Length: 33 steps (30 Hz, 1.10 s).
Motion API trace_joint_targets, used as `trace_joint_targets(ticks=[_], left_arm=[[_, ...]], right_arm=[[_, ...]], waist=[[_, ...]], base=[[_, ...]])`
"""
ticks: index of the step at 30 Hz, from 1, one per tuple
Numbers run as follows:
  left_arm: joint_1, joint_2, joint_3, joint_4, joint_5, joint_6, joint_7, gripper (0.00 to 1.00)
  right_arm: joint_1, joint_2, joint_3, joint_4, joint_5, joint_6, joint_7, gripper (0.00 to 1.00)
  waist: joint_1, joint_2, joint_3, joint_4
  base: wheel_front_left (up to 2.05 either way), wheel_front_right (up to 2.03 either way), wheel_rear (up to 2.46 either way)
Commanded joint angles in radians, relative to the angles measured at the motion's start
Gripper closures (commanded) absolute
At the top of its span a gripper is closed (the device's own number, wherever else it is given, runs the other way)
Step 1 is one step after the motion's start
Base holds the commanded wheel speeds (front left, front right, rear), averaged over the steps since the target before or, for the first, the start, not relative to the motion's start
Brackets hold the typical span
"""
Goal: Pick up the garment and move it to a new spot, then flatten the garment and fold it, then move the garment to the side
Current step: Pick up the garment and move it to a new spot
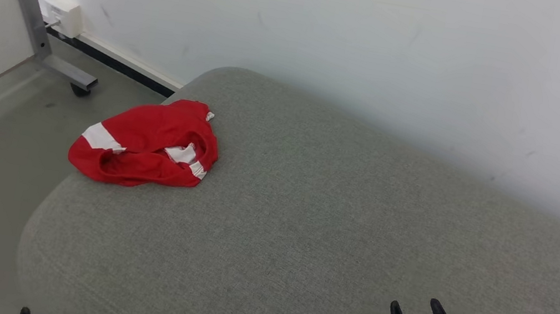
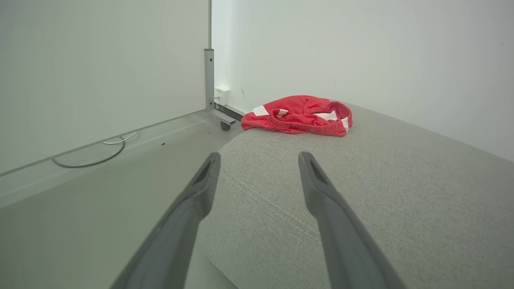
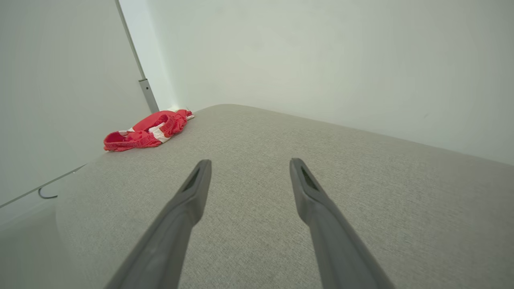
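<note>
Nearest me, the dark long-fingered right gripper (image 1: 414, 304) and left gripper (image 2: 259, 154) both gape wide, empty. My crumpled red garment (image 1: 147, 144) with white bands sits at the grey fabric cushion (image 1: 332, 216)'s far left edge. It looks soft, light and floppy, so I'd pinch the ruffled waistband (image 2: 305, 127).

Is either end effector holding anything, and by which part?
Nothing is held. The left end effector and right end effector are open and empty; the red garment lies apart on the grey cushion.
</note>
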Motion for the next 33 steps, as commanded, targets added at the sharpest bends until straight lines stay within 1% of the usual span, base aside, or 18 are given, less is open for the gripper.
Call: trace_joint_targets(ticks=[1,8,11,18,22,26,27,30,33], left_arm=[[0.008,-0.006,0.008,-0.009,-0.003,0.003,-0.003,0.0],[0.032,-0.026,0.058,-0.042,-0.009,0.006,-0.003,0.0],[0.035,-0.03,0.071,-0.053,-0.013,0.006,-0.003,0.0],[0.046,-0.035,0.086,-0.059,-0.017,0.007,-0.003,0.0],[0.024,-0.035,0.083,-0.05,-0.046,0.009,-0.003,0.0],[-0.004,-0.035,0.059,-0.023,-0.083,0.018,-0.003,0.0],[-0.035,-0.035,0.043,0.0,-0.104,0.024,-0.003,0.0],[-0.104,-0.035,0.017,0.051,-0.116,0.023,0.002,0.0],[-0.186,-0.027,0.027,0.087,-0.157,0.021,0.028,0.0]], right_arm=[[-0.009,-0.009,0.011,0.004,0.004,-0.003,0.001,0.0],[-0.056,-0.02,0.097,0.044,0.034,-0.003,-0.003,0.0],[-0.069,-0.025,0.119,0.06,0.042,-0.003,-0.011,0.0],[-0.085,-0.04,0.131,0.082,0.057,-0.003,-0.022,0.0],[-0.084,-0.047,0.124,0.085,0.058,-0.003,-0.028,0.0],[-0.067,-0.046,0.108,0.08,0.055,-0.003,-0.027,0.0],[-0.061,-0.046,0.099,0.071,0.048,-0.003,-0.023,0.0],[-0.042,-0.051,0.075,0.048,0.034,-0.003,-0.013,0.0],[-0.063,-0.073,0.089,-0.005,0.009,-0.003,0.027,0.0]], waist=[[0.0001,0.0,0.024,0.036],[0.0001,0.0,0.049,0.053],[0.0001,0.0,0.057,0.058],[0.0001,0.0,0.062,0.061],[0.0001,0.0,0.061,0.061],[0.0001,0.0,0.062,0.06],[0.0001,0.0,0.068,0.058],[0.0001,0.0,0.085,0.051],[0.0001,0.0,0.146,-0.005]], base=[[0.0,0.0,0.0],[0.0,0.0,0.0],[0.0,0.0,0.0],[0.0,0.0,0.0],[0.0,0.0,0.0],[0.0,0.0,0.0],[0.0,0.0,0.0],[0.0,0.0,0.0],[0.0,0.0,0.0]])
